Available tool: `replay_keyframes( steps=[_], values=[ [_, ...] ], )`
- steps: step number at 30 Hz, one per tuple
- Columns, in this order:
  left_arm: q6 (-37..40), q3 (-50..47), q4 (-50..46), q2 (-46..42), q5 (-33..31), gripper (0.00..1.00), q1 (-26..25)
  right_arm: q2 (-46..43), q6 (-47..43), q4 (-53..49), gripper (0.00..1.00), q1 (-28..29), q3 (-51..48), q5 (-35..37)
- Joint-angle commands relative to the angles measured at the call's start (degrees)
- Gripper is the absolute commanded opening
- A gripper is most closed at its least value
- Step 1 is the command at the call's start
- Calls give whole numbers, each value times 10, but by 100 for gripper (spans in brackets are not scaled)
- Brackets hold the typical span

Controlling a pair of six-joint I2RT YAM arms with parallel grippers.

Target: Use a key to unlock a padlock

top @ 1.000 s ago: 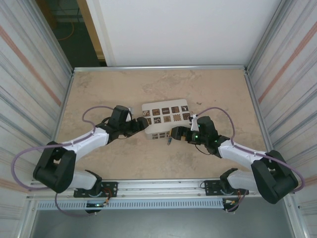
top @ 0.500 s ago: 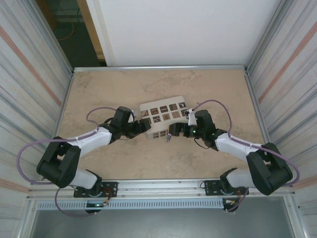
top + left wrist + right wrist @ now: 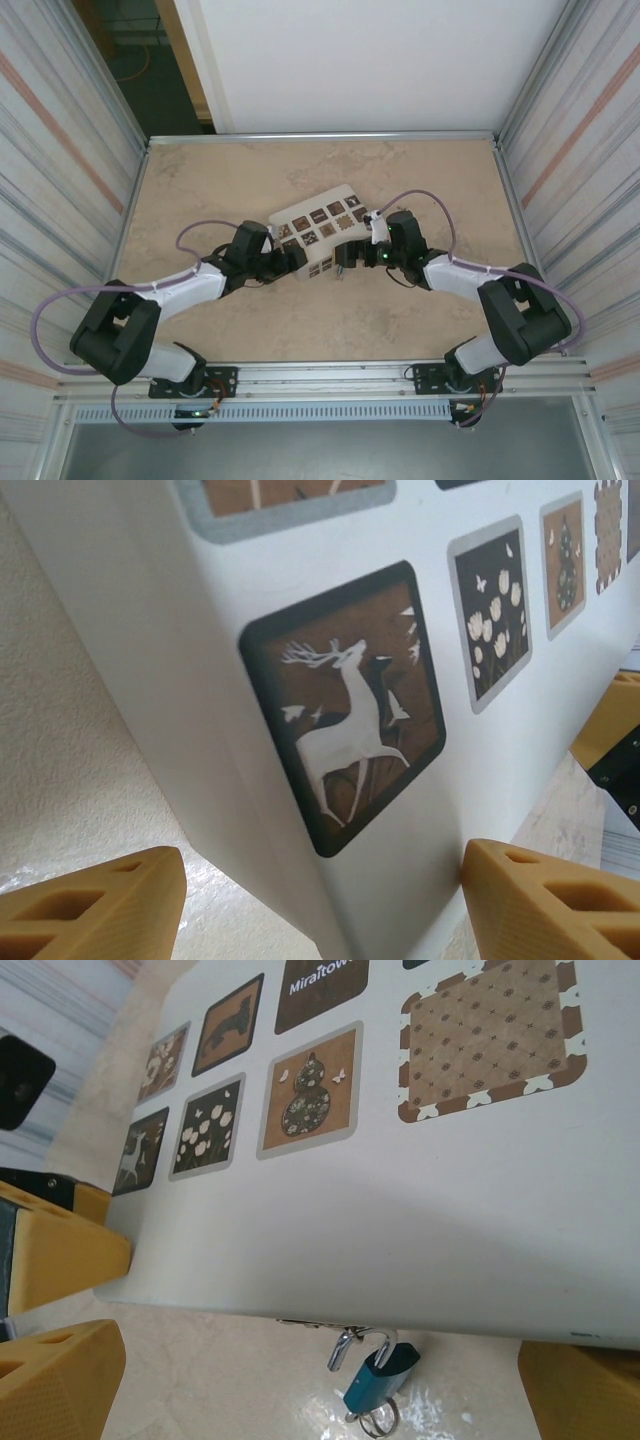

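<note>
Now: both arms crowd the box (image 3: 315, 225) in the middle of the worktop (image 3: 220, 180), one from each side
Left tool (image 3: 320, 910): spread, fingers (image 3: 90, 905) either side of the box's corner, nothing pinched
Right tool (image 3: 320, 1395): spread wide at the box's near edge, holding nothing
Padlock (image 3: 380, 1372): blue body hanging by its shackle (image 3: 350, 1345) from the box's lower edge, just over the worktop, between the right tool's fingers
Key: a metal ring (image 3: 378, 1422) dangles under the padlock; whether the key sits in the keyhole, cannot tell
Done: by my read, the unlocking, as the shackle looks open; neither tool has hold of key or padlock
To do: at most take the padlock off; steadying the box looks like the left tool's job
Writing: "Miraitow" in white on a dark square (image 3: 320, 985), cut off at the frame's edge
Other labels: pictures only, a white deer (image 3: 345, 740), flowers, a gourd shape; no brand readable on the padlock
</note>
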Motion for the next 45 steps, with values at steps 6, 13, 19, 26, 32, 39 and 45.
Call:
replay_keyframes(
  steps=[6, 13, 19, 26, 32, 39, 45],
  values=[
    [-1, 2, -55, -42, -13, 73, -5, -1, -18, 23, 99, -11, 10, -30],
    [6, 23, -81, -92, -15, 72, -5, -45, -13, 25, 99, -29, -41, -51],
    [18, 59, -103, -109, -10, 55, -5, -41, 4, 61, 94, -37, -68, -93],
    [32, 111, -101, -60, 19, 37, -5, 16, 44, 136, 77, -38, -70, -113],
    [48, 150, -89, 11, 31, 34, -5, 80, 66, 208, 70, -37, -68, -116],
    [63, 180, -85, 72, 45, 30, -4, 109, 52, 220, 68, -31, -61, -107],
    [70, 188, -90, 96, 42, 28, -4, 133, 40, 222, 68, -25, -44, -121]
  ],
)
